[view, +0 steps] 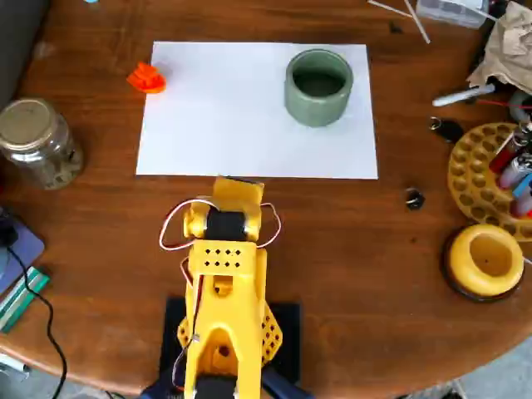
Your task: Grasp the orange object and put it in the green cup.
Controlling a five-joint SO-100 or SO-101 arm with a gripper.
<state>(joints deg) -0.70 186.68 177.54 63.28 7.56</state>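
Yellow plastic arm (223, 283) is folded near me; I cannot tell the gripper (238, 188) state. Tiny orange-red plastic piece (147, 78) lies ahead-left, on the white paper sheet's (241, 125) corner.

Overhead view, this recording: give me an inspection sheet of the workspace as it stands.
Surface: round wooden table with a white sheet on it.
Job's things: orange object on the sheet's left edge; green cup upright on the sheet, nothing seen inside.
Clutter: glass jar at left; yellow pen rack and round yellow holder at right.
Tool: folded under the yellow arm; state cannot be told.
Cables: black cable at lower left.
Surroundings: crumpled paper at top right.
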